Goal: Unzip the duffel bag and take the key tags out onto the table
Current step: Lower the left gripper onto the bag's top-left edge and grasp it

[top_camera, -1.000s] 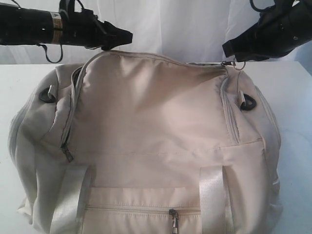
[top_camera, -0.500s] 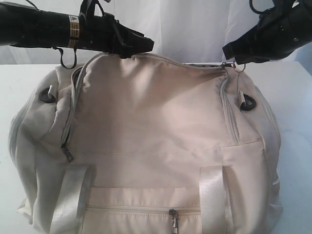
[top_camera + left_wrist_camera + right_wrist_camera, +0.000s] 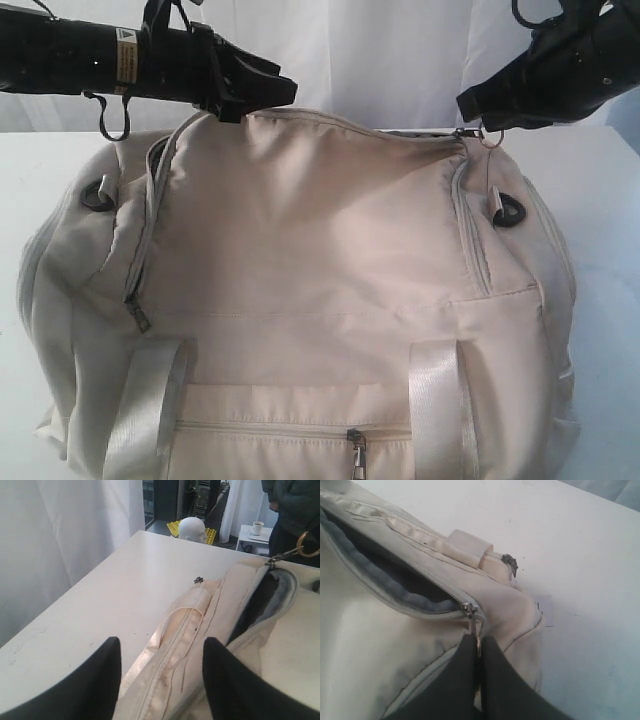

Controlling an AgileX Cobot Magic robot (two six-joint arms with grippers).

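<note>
Resting on the white surface (image 3: 30, 170), the duffel bag (image 3: 300, 300) has its top zipper partly undone, dark lining showing. Right end effector (image 3: 476, 645) is clenched on the zipper pull (image 3: 470, 614) at the bag's far corner. Left end effector (image 3: 161, 680) hovers released above the bag's rim.

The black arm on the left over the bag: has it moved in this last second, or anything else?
The left arm's jaws slid right along the top edge of the cream-beige fabric duffel bag, then drew back a little; they stand open, holding nothing. The right jaws stayed shut on the metal zipper pull. The bag has not shifted.
</note>
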